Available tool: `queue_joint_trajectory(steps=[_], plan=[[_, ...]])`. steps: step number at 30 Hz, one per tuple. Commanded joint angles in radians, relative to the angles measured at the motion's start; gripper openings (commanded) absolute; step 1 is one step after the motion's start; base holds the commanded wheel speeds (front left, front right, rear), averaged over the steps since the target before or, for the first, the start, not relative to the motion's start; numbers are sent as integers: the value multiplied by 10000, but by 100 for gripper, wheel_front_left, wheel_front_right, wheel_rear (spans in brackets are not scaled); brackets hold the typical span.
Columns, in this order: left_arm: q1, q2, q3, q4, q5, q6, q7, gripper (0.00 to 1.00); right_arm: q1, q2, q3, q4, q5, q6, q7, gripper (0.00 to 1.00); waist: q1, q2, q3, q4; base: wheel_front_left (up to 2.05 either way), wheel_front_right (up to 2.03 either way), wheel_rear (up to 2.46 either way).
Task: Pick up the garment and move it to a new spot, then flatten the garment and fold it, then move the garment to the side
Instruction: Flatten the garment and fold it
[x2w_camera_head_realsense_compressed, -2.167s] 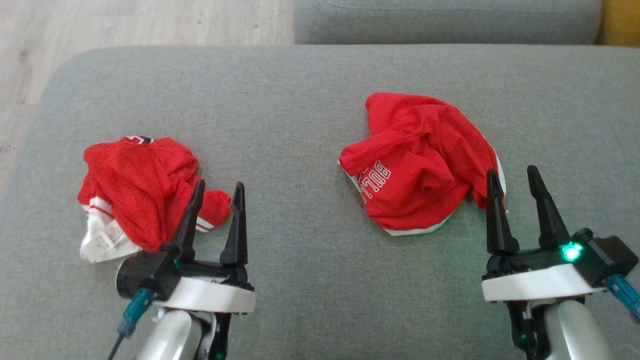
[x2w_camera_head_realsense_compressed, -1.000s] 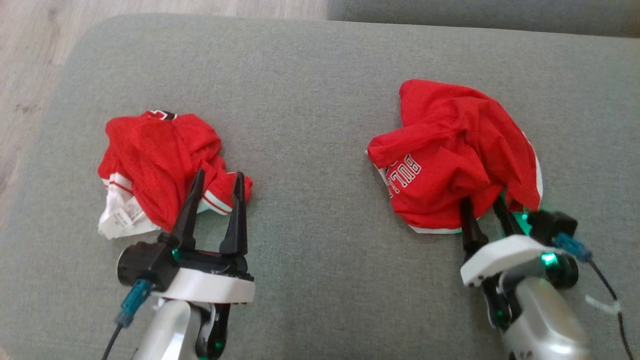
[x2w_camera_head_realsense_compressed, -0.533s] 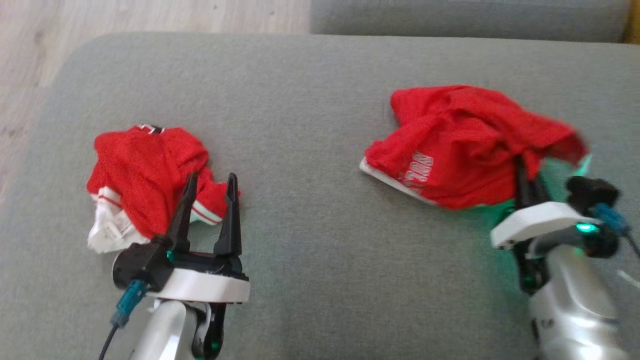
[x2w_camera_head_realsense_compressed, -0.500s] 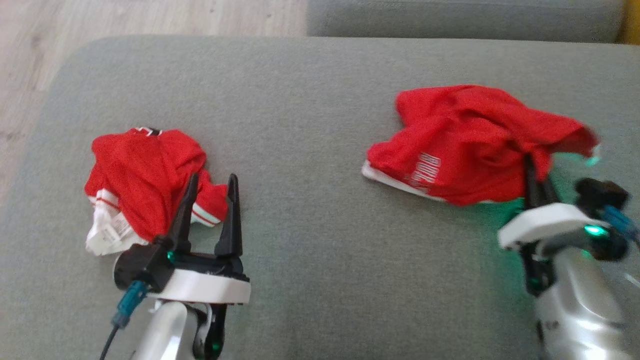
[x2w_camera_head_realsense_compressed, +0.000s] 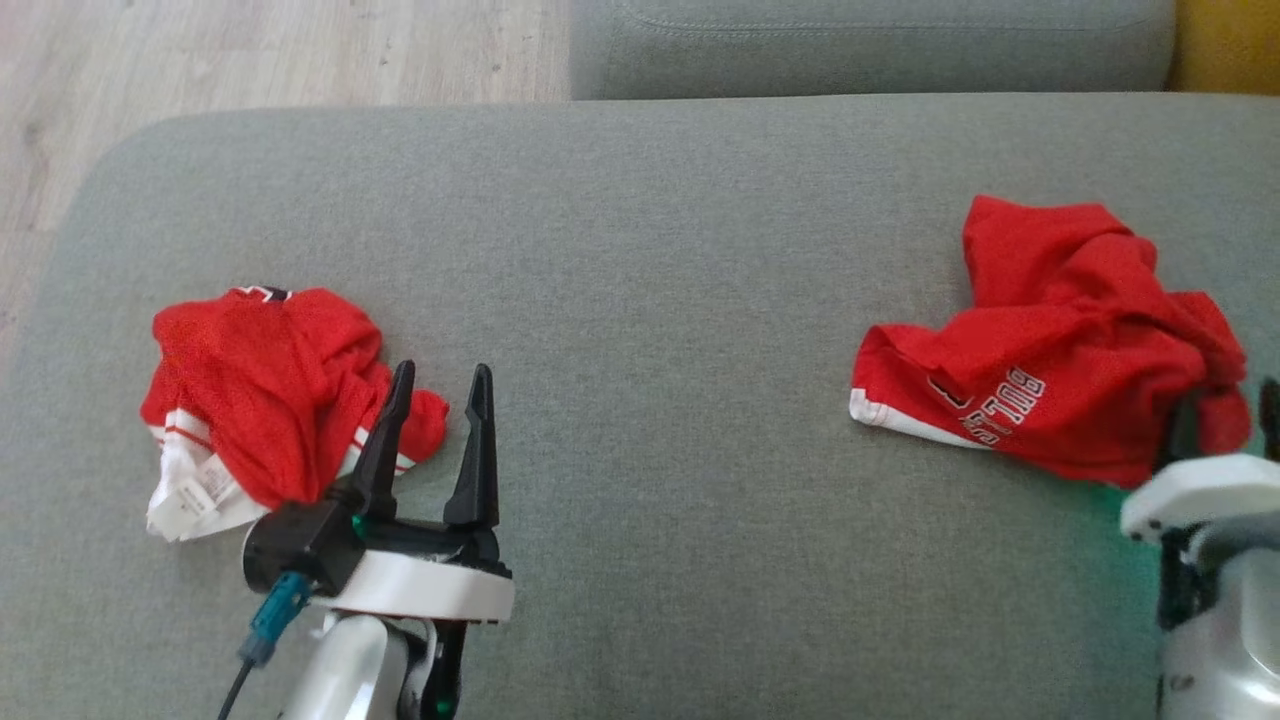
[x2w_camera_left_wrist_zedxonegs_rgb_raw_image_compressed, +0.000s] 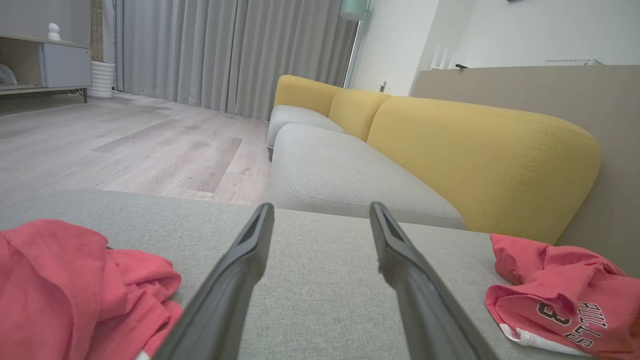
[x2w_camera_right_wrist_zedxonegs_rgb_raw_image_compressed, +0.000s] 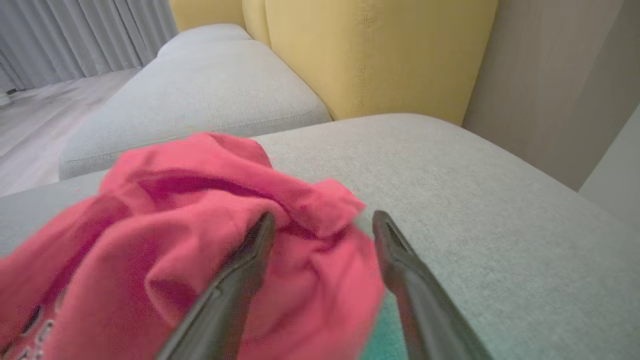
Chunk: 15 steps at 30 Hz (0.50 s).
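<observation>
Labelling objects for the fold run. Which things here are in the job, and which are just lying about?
In the job:
lettered red garment, crumpled
right hand, open, fabric between its fingers
grey cushion under it

Lying about:
second red garment, untouched
left hand, open, holding nothing
yellow sofa back
curtains
wood floor

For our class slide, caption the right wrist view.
Right arm's jaws, open at the edge of a crumpled red jersey on the grey cushion.

Head overhead, wrists low (shared: right garment (x2w_camera_head_realsense_compressed: 1060, 350))
</observation>
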Motion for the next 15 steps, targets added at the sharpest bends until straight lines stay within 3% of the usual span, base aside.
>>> queue_joint_trajectory(steps=[1,6,8,15], plan=[[-141,15,316,-271,-86,33,-80,100,-501,-51,515,-434,68,-7,-251,100,0,0,-50,-50,0,0,0],[-61,15,333,-268,-70,21,-80,100,-37,-51,2630,-1585,1136,-7,-613,100,0,0,-215,-197,0,0,0],[-42,15,284,-286,-81,30,-80,100,782,-51,3826,-2805,1801,-7,-636,100,0,0,-297,-261,0,0,0],[12,15,135,-305,-70,46,-80,100,2475,-51,5090,-4447,2474,-7,-641,100,0,0,-336,-263,0,0,0]])
